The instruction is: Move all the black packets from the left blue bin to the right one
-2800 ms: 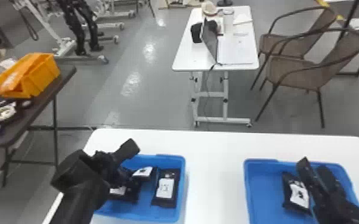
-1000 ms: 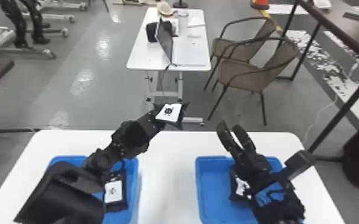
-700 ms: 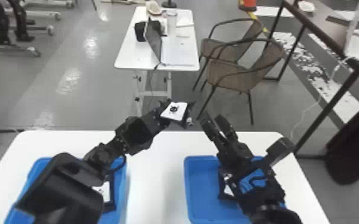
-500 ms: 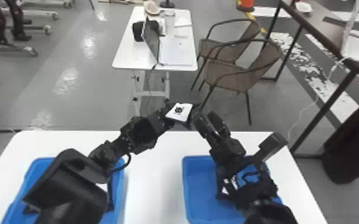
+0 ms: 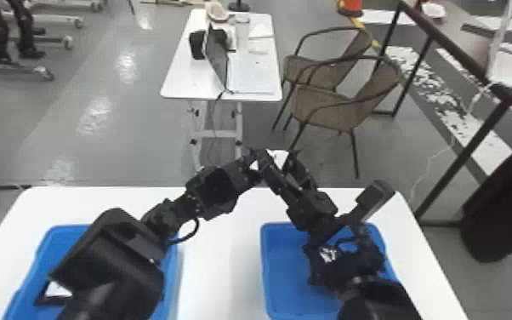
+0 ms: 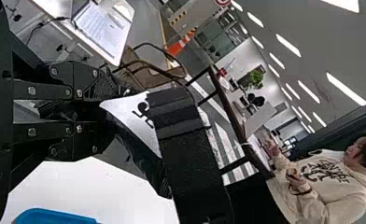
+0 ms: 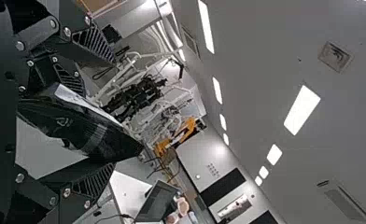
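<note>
Because the packet [image 7: 85, 128] sits between the spread fingers of the right gripper [image 7: 113, 112], the coming move seems to turn on closing rather than on more reach. The right gripper is open, one finger lying across the packet's label face; the left gripper [image 6: 110, 112] is clamped on the packet from the opposite side. As the right wrist view has it, the packet's long side runs slantwise along the right fingers, from near the palm out past the tips. Both arms are about equally near, yet the right one has its bin [image 5: 270, 264] below its own forearm, so a handover looks likely: left lets go while right is still closing. Should left release too early, the packet could slip out below the tips. A second packet [image 5: 55, 289] lies well behind the left gripper, in the left bin [image 5: 172, 272], so the job is unfinished.
</note>
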`<act>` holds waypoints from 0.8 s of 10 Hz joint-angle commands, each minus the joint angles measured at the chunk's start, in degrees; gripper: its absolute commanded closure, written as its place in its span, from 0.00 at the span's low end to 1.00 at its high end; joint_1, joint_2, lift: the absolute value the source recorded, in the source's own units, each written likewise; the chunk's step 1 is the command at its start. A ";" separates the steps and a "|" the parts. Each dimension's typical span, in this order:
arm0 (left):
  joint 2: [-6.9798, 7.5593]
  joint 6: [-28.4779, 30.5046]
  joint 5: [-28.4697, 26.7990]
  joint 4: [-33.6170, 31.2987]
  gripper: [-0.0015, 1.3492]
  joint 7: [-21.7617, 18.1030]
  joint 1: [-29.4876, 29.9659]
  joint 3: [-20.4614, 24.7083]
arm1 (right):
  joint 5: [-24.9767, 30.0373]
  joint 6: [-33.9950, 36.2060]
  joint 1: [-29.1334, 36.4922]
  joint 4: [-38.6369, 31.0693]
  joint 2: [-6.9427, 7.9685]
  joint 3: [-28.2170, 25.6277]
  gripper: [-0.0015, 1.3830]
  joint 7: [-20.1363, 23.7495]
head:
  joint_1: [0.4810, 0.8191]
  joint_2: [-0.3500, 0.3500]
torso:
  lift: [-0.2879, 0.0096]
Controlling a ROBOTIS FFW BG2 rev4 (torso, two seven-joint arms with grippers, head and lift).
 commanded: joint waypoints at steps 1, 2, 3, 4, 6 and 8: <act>-0.04 -0.20 0.43 0.04 0.74 0.03 -0.24 -0.42 | 0.23 0.10 -0.21 0.54 0.05 0.14 0.49 -0.21 | 0.63 0.37 | 0.97; 0.05 -0.20 0.69 0.13 0.74 0.03 -0.24 -0.50 | 0.05 0.10 -0.03 0.36 0.05 0.05 0.64 -1.53 | 0.63 0.36 | 0.97; 0.05 -0.11 0.87 0.13 0.74 0.03 -0.24 -0.50 | 0.93 -0.34 0.49 -0.34 0.05 0.05 0.65 -3.29 | 0.63 0.36 | 0.97; 0.14 -0.11 1.40 0.13 0.74 0.03 -0.07 -0.50 | 1.19 -1.22 0.76 -0.43 0.05 0.05 0.69 -4.25 | 0.63 0.35 | 0.97; 0.31 0.59 2.45 0.04 0.71 -0.14 0.63 -0.33 | 1.11 -2.80 1.29 -0.34 0.05 -0.12 0.73 -6.01 | 0.63 0.34 | 0.97; 0.40 3.58 2.72 -2.51 0.30 -0.76 2.92 1.78 | 1.11 -3.42 1.64 0.45 0.05 -0.92 0.73 -6.45 | 0.63 0.33 | 0.97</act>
